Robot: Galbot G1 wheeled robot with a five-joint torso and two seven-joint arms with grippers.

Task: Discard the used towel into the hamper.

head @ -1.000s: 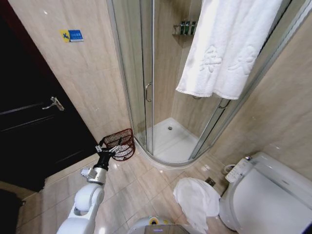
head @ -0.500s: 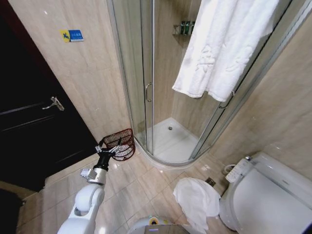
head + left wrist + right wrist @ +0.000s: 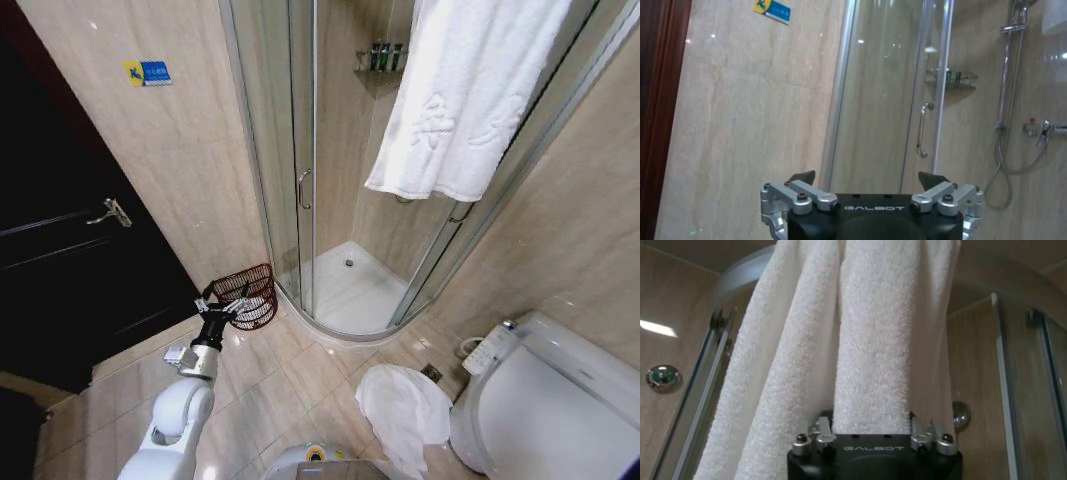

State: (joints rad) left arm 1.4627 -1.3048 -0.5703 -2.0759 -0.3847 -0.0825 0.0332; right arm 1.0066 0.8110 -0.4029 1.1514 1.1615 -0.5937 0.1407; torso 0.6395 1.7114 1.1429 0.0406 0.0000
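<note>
The white towel [image 3: 470,100] hangs high against the shower enclosure [image 3: 330,200], its top edge cut off by the frame. In the right wrist view the right gripper [image 3: 870,422] is closing on a fold of it, fingers buried in terry; "GALBOT" reads on the housing. The left gripper [image 3: 222,303] hovers with its fingers spread and empty, well above the hamper [image 3: 250,293] by the glass door. A second white cloth [image 3: 405,410] lies on the floor next to the toilet [image 3: 550,400]. A blue-yellow wall sign [image 3: 148,72] is unreadable.
</note>
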